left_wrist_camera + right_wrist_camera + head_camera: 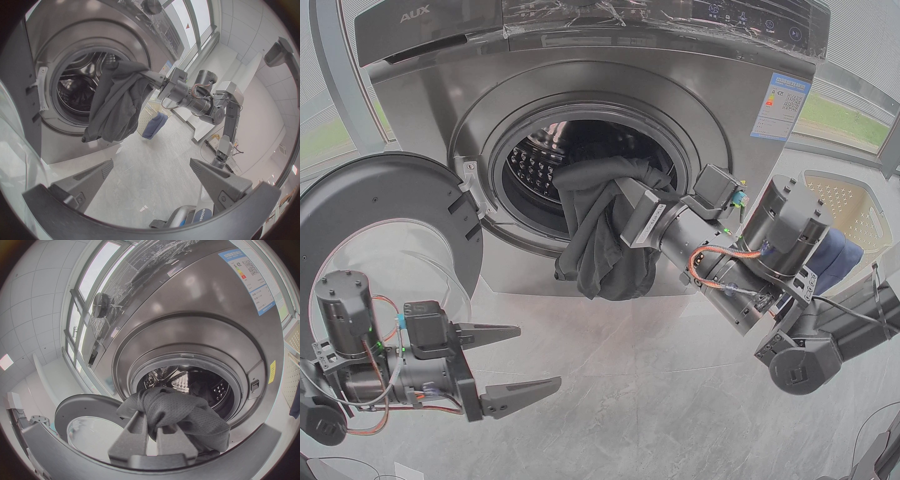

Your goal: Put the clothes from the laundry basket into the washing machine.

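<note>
the right claw [153, 427] is clamped on a dark garment [600, 250], which is held at the rim of the washing machine [675, 94] opening and draped below it. the left claw [539, 356] is spread wide apart over open floor [650, 400], beside the swung-open door [381, 194].

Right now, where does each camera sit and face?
Head: on the head, looking down at the washing machine; left arm and right arm show.
Left wrist: on the left arm, facing the drum; open left pincer shows.
Right wrist: on the right arm, facing the drum; right pincer grips a dark garment.
Shared: all see that garment.
</note>
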Motion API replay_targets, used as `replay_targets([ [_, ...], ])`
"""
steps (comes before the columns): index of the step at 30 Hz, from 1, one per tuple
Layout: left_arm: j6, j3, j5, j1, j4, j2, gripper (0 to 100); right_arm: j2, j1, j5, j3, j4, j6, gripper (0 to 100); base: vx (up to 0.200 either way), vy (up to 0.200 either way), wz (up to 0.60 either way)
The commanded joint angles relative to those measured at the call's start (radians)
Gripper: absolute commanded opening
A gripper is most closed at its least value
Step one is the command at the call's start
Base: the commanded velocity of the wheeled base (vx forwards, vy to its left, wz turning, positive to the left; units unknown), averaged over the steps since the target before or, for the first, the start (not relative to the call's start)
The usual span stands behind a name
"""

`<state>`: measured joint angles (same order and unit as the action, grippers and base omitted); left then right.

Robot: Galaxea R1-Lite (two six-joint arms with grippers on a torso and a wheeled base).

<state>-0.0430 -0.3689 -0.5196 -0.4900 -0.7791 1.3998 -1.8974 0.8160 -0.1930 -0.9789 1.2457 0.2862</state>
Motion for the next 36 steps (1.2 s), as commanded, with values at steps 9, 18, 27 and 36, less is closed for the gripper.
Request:
replay_targets([
  [9,-0.051,-0.120,0.004,-0.028,-0.236,0.387,100,0.029,0.032,0.001,0.037,0.003,0.001,0,0.000,0.000,0.00],
  [18,-0.109,-0.216,0.047,-0.019,-0.402,0.558,100,0.046,0.045,0.001,0.072,0.012,-0.001,0,0.000,0.000,0.00],
  [27,-0.129,-0.295,0.144,-0.018,-0.494,0.633,100,0.052,0.049,0.001,0.088,0.021,-0.001,0,0.000,0.000,0.00],
  [36,-0.141,-0.332,0.199,-0.016,-0.516,0.640,100,0.052,0.051,0.001,0.091,0.023,-0.001,0,0.000,0.000,0.00],
])
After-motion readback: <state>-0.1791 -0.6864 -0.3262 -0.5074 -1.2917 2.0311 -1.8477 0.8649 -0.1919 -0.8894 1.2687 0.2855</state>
